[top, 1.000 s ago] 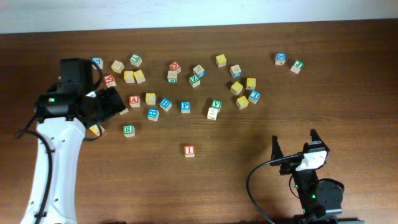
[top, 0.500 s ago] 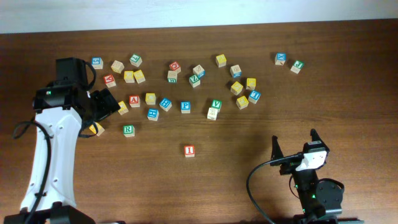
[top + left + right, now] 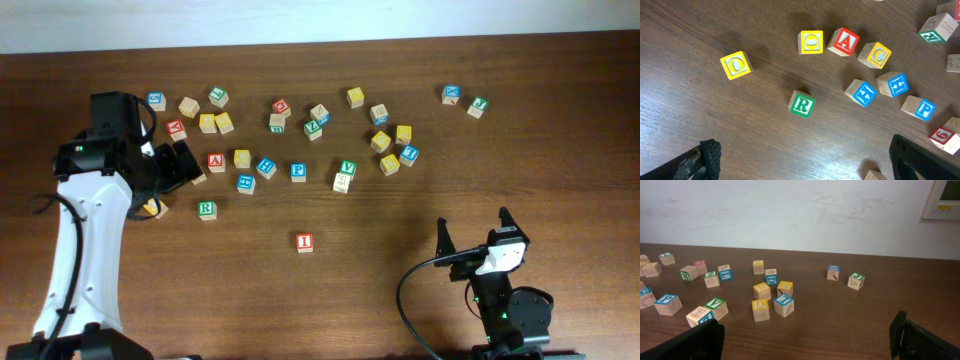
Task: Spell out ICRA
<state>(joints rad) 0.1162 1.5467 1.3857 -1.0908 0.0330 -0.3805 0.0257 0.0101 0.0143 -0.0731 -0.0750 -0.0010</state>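
Note:
The red-framed I cube (image 3: 304, 241) lies alone in the middle of the table. The green-framed R cube (image 3: 206, 209) (image 3: 802, 104) sits left of it. Further back, the red-framed A cube (image 3: 216, 162) (image 3: 843, 41) and the yellow C cube (image 3: 242, 158) (image 3: 875, 54) stand side by side. My left gripper (image 3: 186, 163) (image 3: 805, 170) hovers open just left of A and above R, with nothing between its fingers. Far from all four, at the front right, my right gripper (image 3: 472, 222) (image 3: 807, 345) stands open and holds nothing.
Several other letter cubes are scattered along the back of the table, among them a blue P (image 3: 298, 171) (image 3: 919, 107), a green V (image 3: 347, 167) (image 3: 716, 306) and two yellow cubes (image 3: 735, 65) near my left gripper. A white wall (image 3: 800, 210) bounds the far edge.
My left arm swung a little to the left and then back to the right, ending near where it began. No cube has moved, and the right arm is still.

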